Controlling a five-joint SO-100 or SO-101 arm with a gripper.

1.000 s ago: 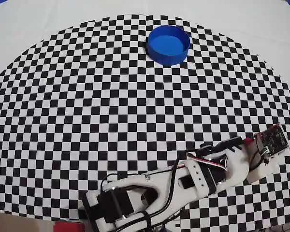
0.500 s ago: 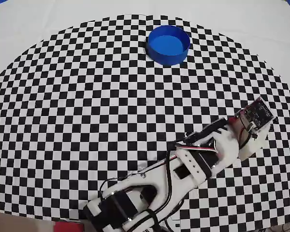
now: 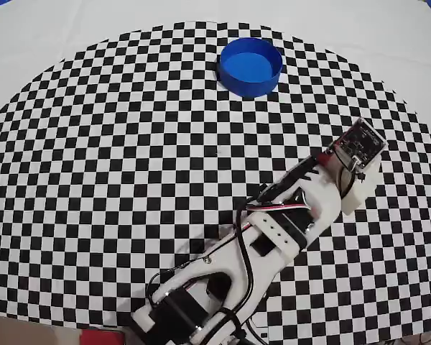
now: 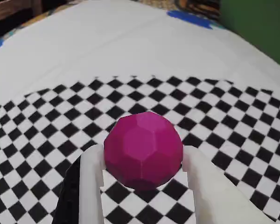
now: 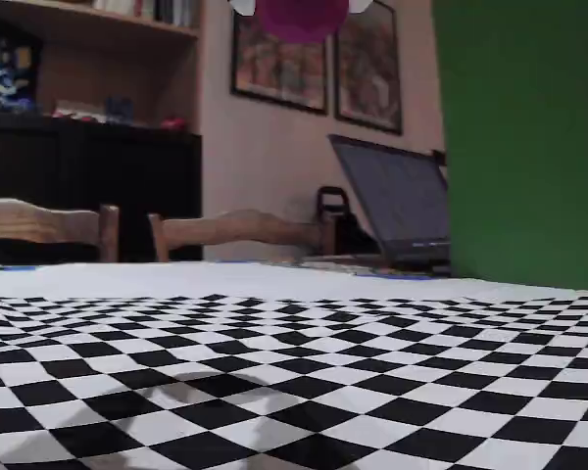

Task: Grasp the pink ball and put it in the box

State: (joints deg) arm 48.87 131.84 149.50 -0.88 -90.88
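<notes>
Pinching the pink ball (image 4: 143, 149) between its two white fingers (image 4: 91, 186), the hand (image 4: 142, 161) carries it clear above the checkered surface (image 4: 224, 121); the wrist view shows one finger on each side of the faceted magenta sphere, with black and white squares visible below and beyond it. In the fixed view only the lower part of the ball (image 5: 302, 18) shows at the very top edge, with white finger tips beside it and a soft shadow lying on the checkered cloth (image 5: 274, 392) well beneath.

From the overhead view the white arm (image 3: 273, 237) stretches from the bottom edge up toward the right, its wrist ending in a small circuit board (image 3: 361, 146) that faces the camera. The ball itself is hidden under the wrist there. The box (image 3: 250, 66), a round bright-blue tub, stands upright near the top of the checkered area, well apart from the wrist and up to its left in that view. Its floor shows bare blue.

Behind the surface, the fixed view takes in a wooden chair back (image 5: 240, 230), an open laptop (image 5: 397, 211), framed pictures (image 5: 367, 69) on the wall, a dark shelf unit (image 5: 88, 186) and a green panel (image 5: 519, 137) on the right.
</notes>
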